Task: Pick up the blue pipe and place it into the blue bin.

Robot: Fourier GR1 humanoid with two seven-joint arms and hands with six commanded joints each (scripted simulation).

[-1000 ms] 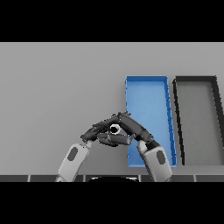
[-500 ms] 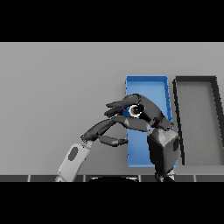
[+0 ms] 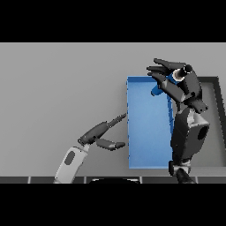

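my right hand (image 3: 178,81) is up in the upper right of the frame, over the far right corner of the blue bin (image 3: 143,132). fingers (image 3: 160,70) spread and fairly straight, pointing left, closed round the blue pipe, which is held between thumb and fingers. the blue pipe (image 3: 158,89) shows as a small blue bit just under the palm side of that hand, held in it, above the bin's upper right part. it's in the air, most of it is hidden behind the hand. a pale round piece shows at the top of the hand near the wrist end. right forearm runs down the right edge of the bin to the lower right of the frame.

my left hand (image 3: 100,134) is at lower centre-left, on the grey table (image 3: 57,88), just left of the bin's left wall. fingers straight, pointing right toward the bin, thumb out below them, holding nothing. fingertip close to the bin wall, can't tell if it touches.

dark bin (image 3: 216,114) sits right of the blue one, mostly hidden by my right arm.
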